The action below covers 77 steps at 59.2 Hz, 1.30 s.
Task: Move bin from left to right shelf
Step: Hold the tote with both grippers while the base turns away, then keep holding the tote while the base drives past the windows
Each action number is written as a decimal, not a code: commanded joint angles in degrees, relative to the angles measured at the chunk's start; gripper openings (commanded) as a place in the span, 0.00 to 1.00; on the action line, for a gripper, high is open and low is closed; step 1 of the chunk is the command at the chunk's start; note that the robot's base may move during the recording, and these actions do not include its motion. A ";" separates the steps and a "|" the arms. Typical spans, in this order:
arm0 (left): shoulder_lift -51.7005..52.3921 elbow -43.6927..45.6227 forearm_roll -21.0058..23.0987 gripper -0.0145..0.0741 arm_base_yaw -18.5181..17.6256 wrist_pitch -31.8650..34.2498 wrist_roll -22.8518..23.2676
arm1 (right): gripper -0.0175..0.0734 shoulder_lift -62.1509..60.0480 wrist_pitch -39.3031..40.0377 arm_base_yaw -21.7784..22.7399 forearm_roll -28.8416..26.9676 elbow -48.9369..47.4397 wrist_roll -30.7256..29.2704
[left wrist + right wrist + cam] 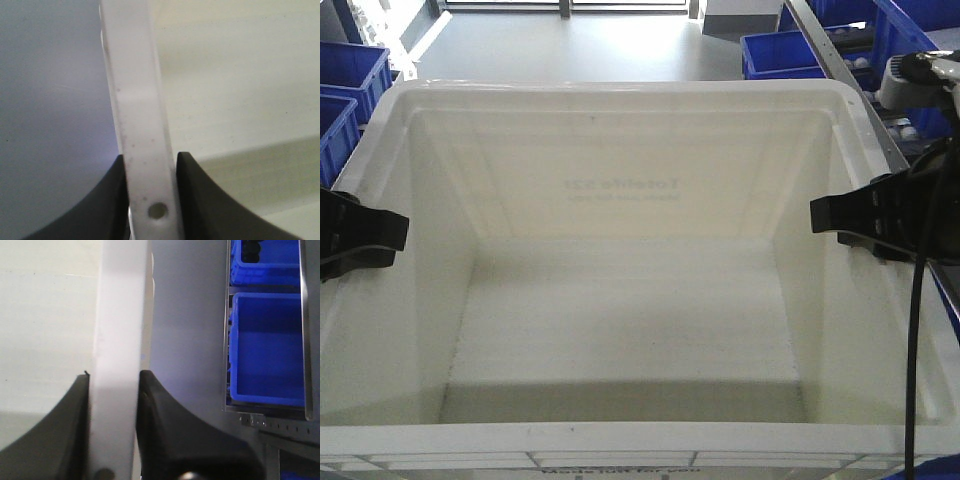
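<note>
White bin (620,95); opposite rims pinched by left end effector (150,157) and right end effector (114,375).

Bright, washed-out glare on the bin (620,150); wrist views blurred (close up).

Near-side print on bin (620,150) cut by bottom edge, far-wall lettering faint, blue bins (790,55) cropped

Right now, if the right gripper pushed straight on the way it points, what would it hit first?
The bin itself, at its right wall. The right gripper straddles that rim with a finger on each side, so it would probably just seat deeper onto the wall. What lies beyond is unclear, as the depth is hard to judge.
</note>
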<state>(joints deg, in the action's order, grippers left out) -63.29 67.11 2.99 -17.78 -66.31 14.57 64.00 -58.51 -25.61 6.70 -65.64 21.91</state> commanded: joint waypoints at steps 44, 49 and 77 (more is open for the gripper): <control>1.84 2.00 -1.11 0.16 -0.07 4.56 -1.90 | 0.21 -1.87 6.23 0.39 3.22 -2.22 -1.48; 1.84 2.00 -1.11 0.16 -0.07 4.56 -1.90 | 0.21 -1.87 6.23 0.39 3.13 -2.22 -1.48; 1.84 2.00 -1.11 0.16 -0.07 4.56 -1.90 | 0.21 -1.87 6.23 0.39 3.13 -2.22 -1.48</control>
<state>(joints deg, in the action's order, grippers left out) -63.29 67.11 2.98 -17.78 -66.31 14.57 64.00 -58.51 -25.61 6.70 -65.64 21.91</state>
